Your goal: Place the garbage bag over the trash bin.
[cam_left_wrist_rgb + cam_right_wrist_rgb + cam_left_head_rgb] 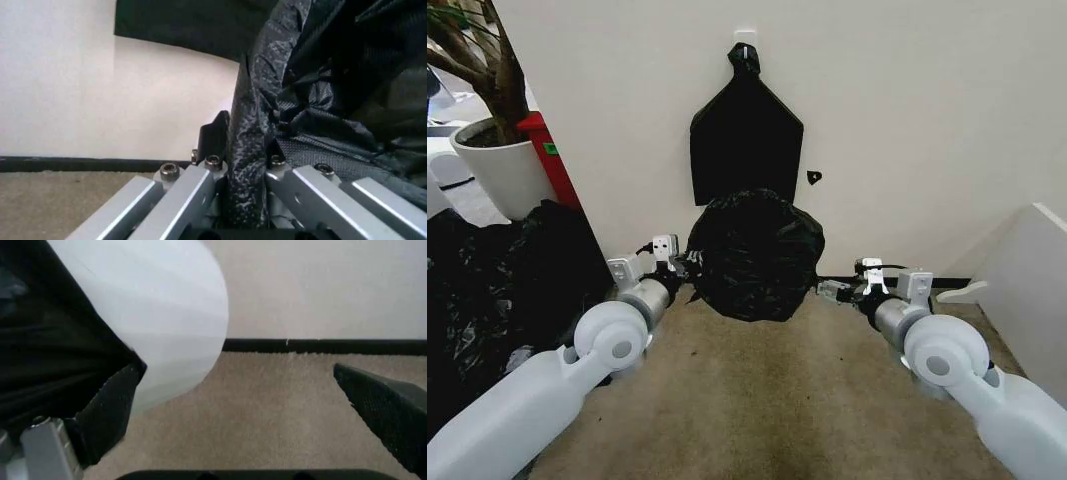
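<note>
Your left claw (247,200) pinches the garbage bag (755,255); your right claw (240,405) stands spread beside the trash bin (157,315).

Bag film drapes the bin between both claws, against the wall. A hard pull could tear the thin film or tip the light bin. The right fingers (387,410) grip nothing, so that side may slip.

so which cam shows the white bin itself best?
Right wrist view: the trash bin's bare white wall sits beside the right claw. In the head and left wrist views the garbage bag covers it.
</note>
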Available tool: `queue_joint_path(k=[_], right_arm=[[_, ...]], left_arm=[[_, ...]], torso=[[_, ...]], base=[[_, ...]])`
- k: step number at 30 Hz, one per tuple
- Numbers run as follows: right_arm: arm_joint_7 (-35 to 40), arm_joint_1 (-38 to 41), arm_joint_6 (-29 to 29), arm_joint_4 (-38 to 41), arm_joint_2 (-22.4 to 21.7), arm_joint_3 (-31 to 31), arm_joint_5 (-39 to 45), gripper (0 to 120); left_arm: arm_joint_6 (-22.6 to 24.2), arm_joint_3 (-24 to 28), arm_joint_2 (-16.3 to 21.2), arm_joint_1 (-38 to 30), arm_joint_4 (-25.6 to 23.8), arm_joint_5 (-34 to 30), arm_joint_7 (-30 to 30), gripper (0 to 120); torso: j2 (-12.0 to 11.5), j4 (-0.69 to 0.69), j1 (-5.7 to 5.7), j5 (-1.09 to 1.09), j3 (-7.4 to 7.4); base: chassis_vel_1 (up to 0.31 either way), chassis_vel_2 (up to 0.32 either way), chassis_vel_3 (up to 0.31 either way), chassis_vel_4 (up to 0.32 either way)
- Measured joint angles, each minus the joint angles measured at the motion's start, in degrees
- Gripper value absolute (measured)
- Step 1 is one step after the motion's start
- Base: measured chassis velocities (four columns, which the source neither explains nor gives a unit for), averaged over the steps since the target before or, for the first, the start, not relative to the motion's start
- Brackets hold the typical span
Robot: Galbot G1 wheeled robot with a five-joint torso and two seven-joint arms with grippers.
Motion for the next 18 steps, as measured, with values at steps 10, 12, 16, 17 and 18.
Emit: queue_joint_path(k=[10, 12, 16, 17, 18], right_arm=[[-4.75, -2.55, 0.34, -1.75, -0.87, -0.04, -2.71, 100], [-5.21, -2.69, 1.03, -1.54, -1.02, -0.02, -2.89, 100], [-6.41, -3.18, 3.28, -1.11, -1.65, 0.92, -2.84, 100], [-7.54, -3.62, 4.89, -1.09, -1.98, 1.39, -2.91, 100], [-8.58, -4.03, 7.08, -1.14, -2.24, 1.67, -3.29, 100]], left_arm=[[-3.00, -3.00, 0.60, 1.59, -0.97, -2.67, 3.80, 1], [-3.37, -3.39, 0.52, 1.58, -0.77, -3.68, 3.88, 1], [-3.79, -4.00, 0.27, 1.65, -0.03, -5.28, 3.80, 1], [-3.99, -4.18, 0.12, 1.69, 0.50, -5.80, 3.73, 1], [-4.09, -4.29, 0.02, 1.74, 1.02, -6.20, 3.70, 1]], torso=[[0.00, 0.00, 0.00, 0.00, 0.00], [0.00, 0.00, 0.00, 0.00, 0.00], [0.00, 0.00, 0.00, -0.01, 0.00], [0.00, 0.00, 0.00, -0.01, 0.00], [0.00, -0.01, 0.00, 0.00, 0.00]], base=[[0.000, 0.000, 0.000, 0.000], [0.000, 0.000, 0.000, 0.000], [0.000, 0.000, 0.000, 0.000], [0.000, 0.000, 0.000, 0.000], [0.000, 0.000, 0.000, 0.000]])
